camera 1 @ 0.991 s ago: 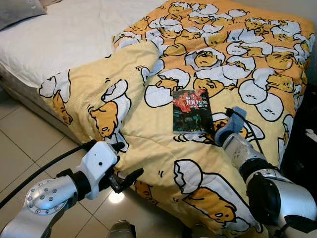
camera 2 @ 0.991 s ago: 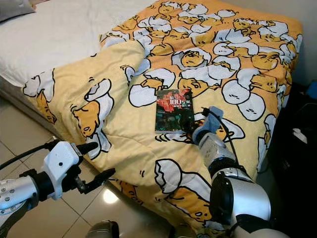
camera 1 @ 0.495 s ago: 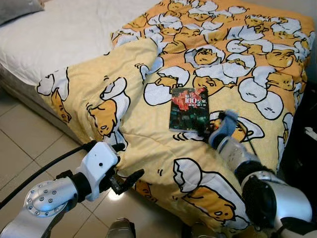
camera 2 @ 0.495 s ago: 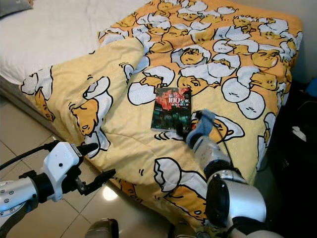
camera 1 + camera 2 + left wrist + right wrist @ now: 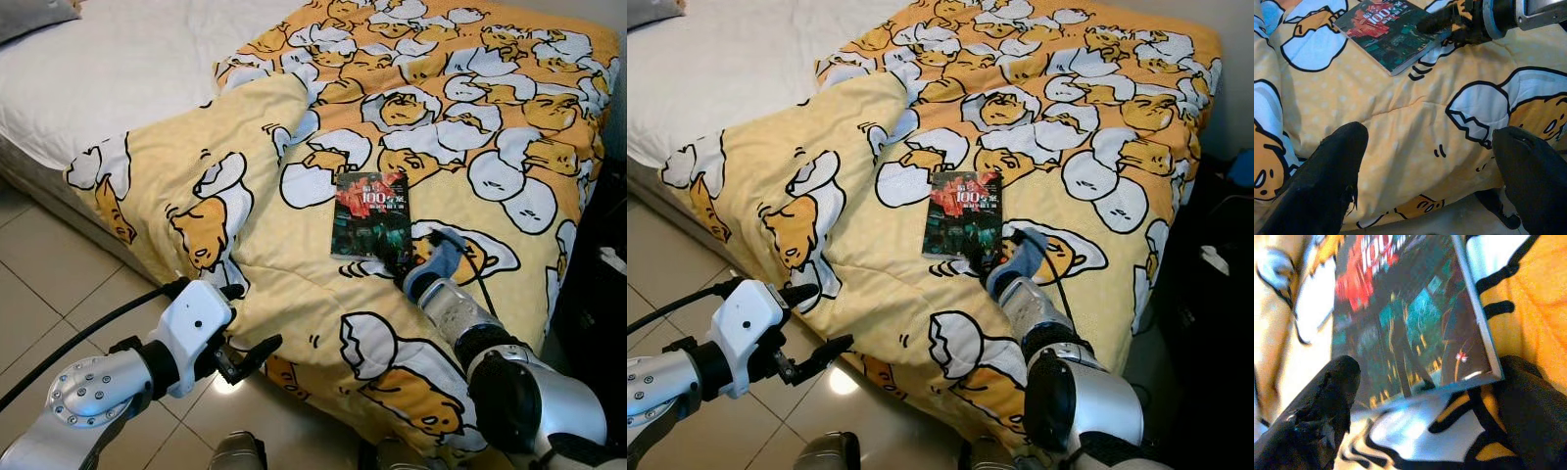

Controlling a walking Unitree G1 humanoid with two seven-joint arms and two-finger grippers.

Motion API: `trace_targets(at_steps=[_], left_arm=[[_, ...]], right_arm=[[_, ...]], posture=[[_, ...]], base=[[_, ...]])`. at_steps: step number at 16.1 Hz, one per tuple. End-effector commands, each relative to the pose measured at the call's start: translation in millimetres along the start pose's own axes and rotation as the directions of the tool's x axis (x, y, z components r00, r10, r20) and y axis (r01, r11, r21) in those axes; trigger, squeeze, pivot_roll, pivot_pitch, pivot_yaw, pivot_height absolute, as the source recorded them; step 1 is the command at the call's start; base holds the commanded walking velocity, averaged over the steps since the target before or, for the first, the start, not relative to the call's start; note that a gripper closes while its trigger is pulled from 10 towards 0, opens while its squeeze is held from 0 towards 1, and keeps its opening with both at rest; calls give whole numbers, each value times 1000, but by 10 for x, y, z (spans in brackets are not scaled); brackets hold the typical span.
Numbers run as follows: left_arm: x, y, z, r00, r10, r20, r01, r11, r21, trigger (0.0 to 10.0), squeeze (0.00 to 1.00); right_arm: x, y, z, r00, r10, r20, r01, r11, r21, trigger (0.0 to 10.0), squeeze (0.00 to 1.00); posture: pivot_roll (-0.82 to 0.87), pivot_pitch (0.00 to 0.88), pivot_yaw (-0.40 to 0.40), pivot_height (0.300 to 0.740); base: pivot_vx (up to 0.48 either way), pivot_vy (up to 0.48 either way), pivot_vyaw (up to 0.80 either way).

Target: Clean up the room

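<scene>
where the yellow quilt (image 5: 294,264) lies rumpled over the bed (image 5: 127,69), its soft padded cloth printed with egg-shaped cartoon figures, a thin flat book (image 5: 371,215) with a dark glossy cover and white lettering rests on top, near the middle of the quilt. the white mattress sheet looks plain and smooth beside it, and the floor (image 5: 59,284) is pale shiny tile with a bright glare spot.

the right hand (image 5: 982,260) sits at the book's near corner — its two black fingers spread apart, one on each side of that corner, as the right wrist view makes plain; the head views cannot settle the gap. the left wrist view shows most of the book's cover and the right fingers (image 5: 1440,22) touching its edge from the side. the left hand (image 5: 245,354) hangs off the bed's edge above the tile, fingers wide apart, holding nothing.

against half a second ago, the right hand has slid closer along the quilt to the book's corner — the left has not moved.
</scene>
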State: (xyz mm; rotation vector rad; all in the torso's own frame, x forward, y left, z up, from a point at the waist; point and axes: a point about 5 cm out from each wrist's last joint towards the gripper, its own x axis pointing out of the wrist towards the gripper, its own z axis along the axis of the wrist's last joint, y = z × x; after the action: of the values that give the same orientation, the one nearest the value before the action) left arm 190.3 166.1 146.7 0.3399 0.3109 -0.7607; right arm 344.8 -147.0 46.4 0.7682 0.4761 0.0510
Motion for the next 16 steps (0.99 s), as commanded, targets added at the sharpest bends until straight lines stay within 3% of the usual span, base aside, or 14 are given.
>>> trace_targets(at_steps=[1,2,3,16], left_arm=[[-24,3,45,1000,10,12,-10,1000,14,10000,482],[-22,5,48,1000,11,13,-11,1000,13,10000,482],[-20,7,50,1000,13,13,-13,1000,12,10000,482],[-12,16,39,1000,11,9,-12,1000,16,10000,482]], right_arm=[[27,101,43,998,52,21,-53,995,81,4275,0],[32,125,72,997,71,35,-75,992,101,2980,0],[36,162,105,993,105,52,-111,984,137,196,0],[36,161,12,994,110,8,-110,983,148,0,0]], posture=[[239,164,8,740],[239,164,8,740],[240,166,8,740],[244,161,12,740]], base=[[0,0,0],[0,0,0],[0,0,0],[0,0,0]])
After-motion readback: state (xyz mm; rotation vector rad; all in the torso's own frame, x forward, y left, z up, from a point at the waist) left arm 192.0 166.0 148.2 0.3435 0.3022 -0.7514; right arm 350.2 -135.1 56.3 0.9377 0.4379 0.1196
